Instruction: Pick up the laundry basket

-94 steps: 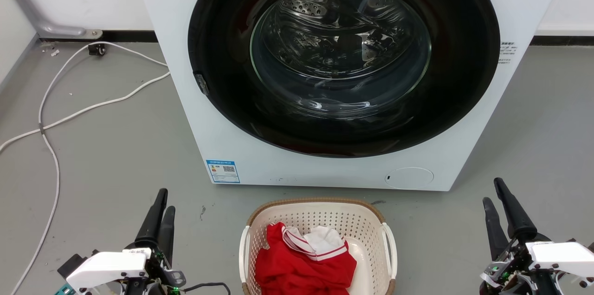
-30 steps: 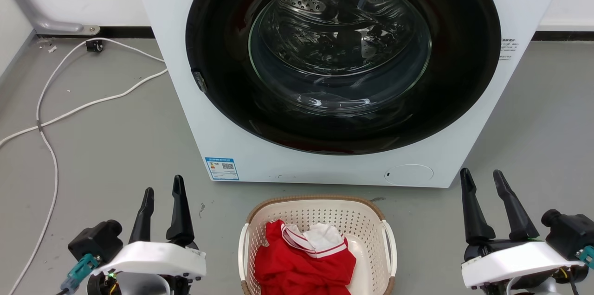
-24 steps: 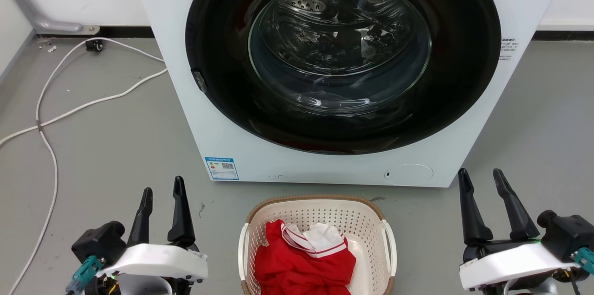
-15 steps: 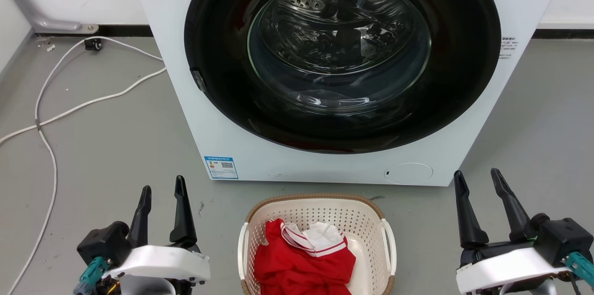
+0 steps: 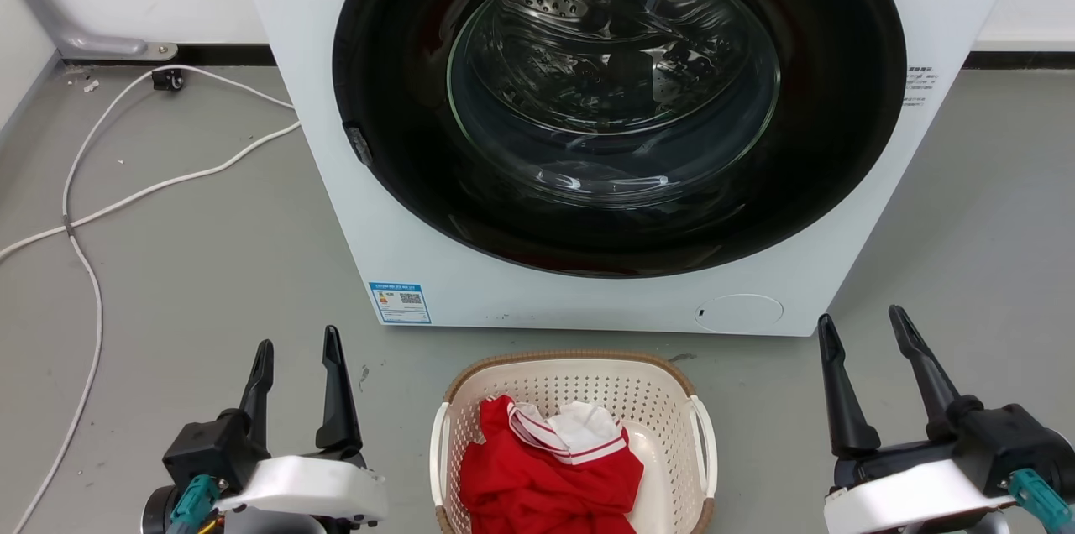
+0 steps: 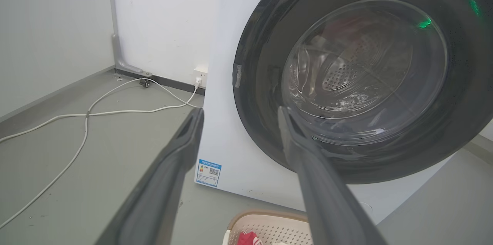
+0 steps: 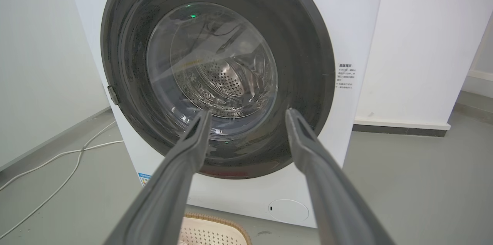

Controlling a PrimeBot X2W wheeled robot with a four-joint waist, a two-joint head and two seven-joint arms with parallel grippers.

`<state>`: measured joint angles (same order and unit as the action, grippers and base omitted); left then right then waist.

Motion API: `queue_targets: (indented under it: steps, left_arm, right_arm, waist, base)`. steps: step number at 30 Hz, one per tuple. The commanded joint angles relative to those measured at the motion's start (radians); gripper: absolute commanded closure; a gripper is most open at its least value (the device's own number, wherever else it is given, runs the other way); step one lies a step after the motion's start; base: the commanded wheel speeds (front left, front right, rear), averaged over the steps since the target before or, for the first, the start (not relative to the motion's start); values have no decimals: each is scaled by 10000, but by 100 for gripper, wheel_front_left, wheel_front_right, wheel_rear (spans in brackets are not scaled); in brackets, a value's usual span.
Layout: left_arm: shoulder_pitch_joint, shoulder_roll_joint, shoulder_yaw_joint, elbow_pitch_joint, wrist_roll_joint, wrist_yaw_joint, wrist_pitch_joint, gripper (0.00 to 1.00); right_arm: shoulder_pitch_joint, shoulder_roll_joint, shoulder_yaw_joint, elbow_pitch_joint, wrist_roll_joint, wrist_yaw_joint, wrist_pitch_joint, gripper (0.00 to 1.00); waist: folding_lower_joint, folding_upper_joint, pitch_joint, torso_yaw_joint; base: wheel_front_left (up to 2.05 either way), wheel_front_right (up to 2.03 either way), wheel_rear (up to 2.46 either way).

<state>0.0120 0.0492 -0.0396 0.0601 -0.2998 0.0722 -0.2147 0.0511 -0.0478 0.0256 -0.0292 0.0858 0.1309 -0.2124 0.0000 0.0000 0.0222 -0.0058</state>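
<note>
The cream laundry basket (image 5: 663, 412) with its brown woven-look rim stands on the grey floor just in front of the washing machine, holding red and white clothes (image 5: 550, 475). White handles run along its left and right sides. My left gripper (image 5: 298, 341) is open, off to the basket's left, fingers pointing toward the machine. Off to the basket's right, my right gripper (image 5: 861, 322) is open too. Neither touches the basket. The basket's rim also peeks in at the bottom of the left wrist view (image 6: 265, 218) and the right wrist view (image 7: 215, 222), below each open gripper (image 6: 240, 110) (image 7: 248, 112).
A white front-loading washing machine (image 5: 403, 206) with a shut dark round door (image 5: 617, 97) rises right behind the basket. White cables (image 5: 92, 206) trail over the floor at the left. A wall with dark skirting runs behind.
Both grippers turned at the wrist and opened wider, the right one only slightly. They drew slightly inward toward the basket. The head camera shifted a little.
</note>
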Motion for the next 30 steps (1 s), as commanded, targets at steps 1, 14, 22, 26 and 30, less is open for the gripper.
queue_targets:
  steps: [1, 14, 22, 26, 30]
  left_arm:
    - [63, 16, -30, -29, 285, 73, -106, 0]
    - [167, 15, -37, 117, 1144, 207, -326, 0]
    - [239, 16, -66, 197, 1667, 319, -464, 0]
    - [279, 14, -80, 220, 1842, 343, -531, 0]
    - [284, 14, -67, 266, 1800, 318, -511, 0]
  right_arm:
    - [128, -37, 23, -112, -267, -3, -129, 0]
    - [251, -38, 17, -83, -1034, -3, -343, 0]
    - [329, -40, 59, -61, -1531, -3, -493, 0]
    - [384, -39, 49, -49, -1690, -3, -533, 0]
    - [351, -39, 6, 40, -1615, -3, -531, 0]
  waist:
    - [0, 0, -6, -2]
    - [0, 0, 26, 8]
    - [0, 0, 28, 3]
    - [0, 0, 31, 0]
    - [0, 0, 28, -1]
  base:
    - [0, 0, 0]
    - [0, 0, 0]
    - [0, 0, 0]
    - [0, 0, 0]
    - [0, 0, 0]
